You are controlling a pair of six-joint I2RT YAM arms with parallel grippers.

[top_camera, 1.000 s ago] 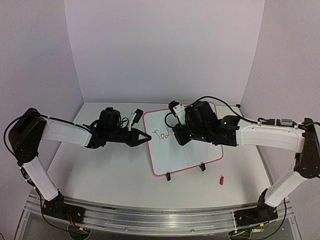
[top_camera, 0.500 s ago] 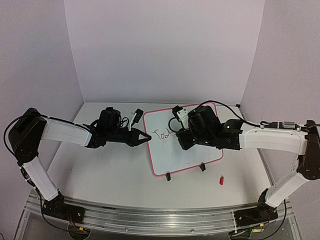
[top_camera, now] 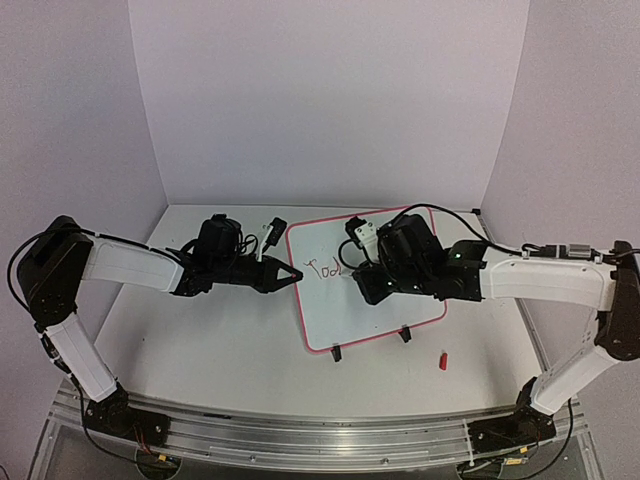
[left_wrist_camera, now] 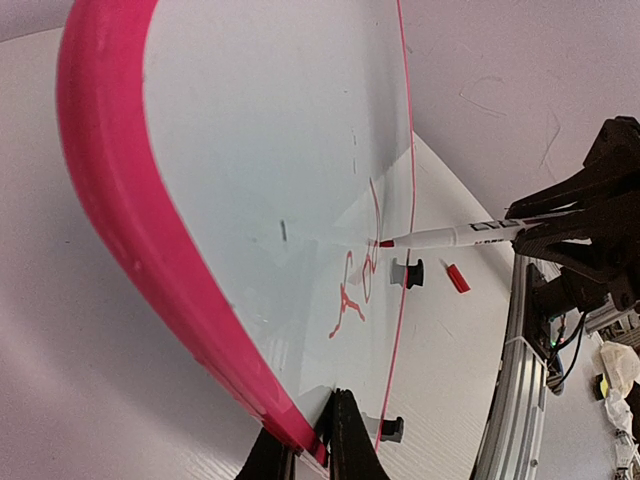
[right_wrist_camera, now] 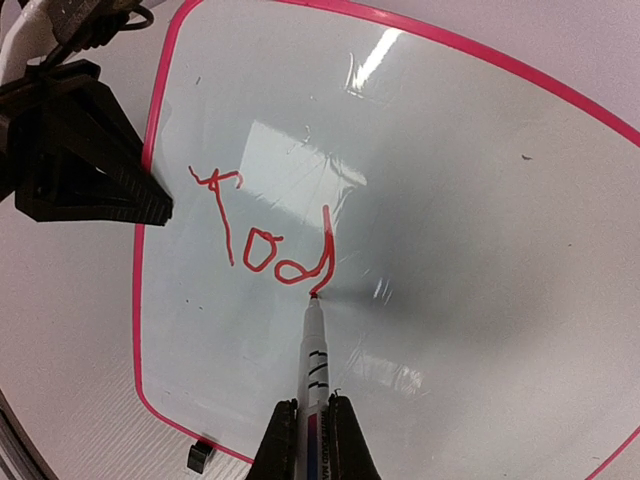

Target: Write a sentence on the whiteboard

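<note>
Clamping a marker (right_wrist_camera: 314, 350), my right claw (right_wrist_camera: 310, 425) touches its tip to the sentence (right_wrist_camera: 270, 250), red "Tod", on the tilted whiteboard (right_wrist_camera: 450, 200); left claw (left_wrist_camera: 312, 440) pinched shut on its pink frame (left_wrist_camera: 120, 200); white table (top_camera: 200, 340), lilac walls (top_camera: 320, 100).

- The whiteboard (top_camera: 375, 318), glossy white with a thin pink frame and rounded corners, is propped at a tilt on the tabletop (top_camera: 200, 340).
- The sentence (right_wrist_camera: 262, 240) is written in red near the left edge and reads only "Tod".

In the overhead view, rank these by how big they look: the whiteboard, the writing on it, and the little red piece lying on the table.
1. The whiteboard, by far the largest.
2. The writing, a short run of letters.
3. The red piece, smallest.
</note>
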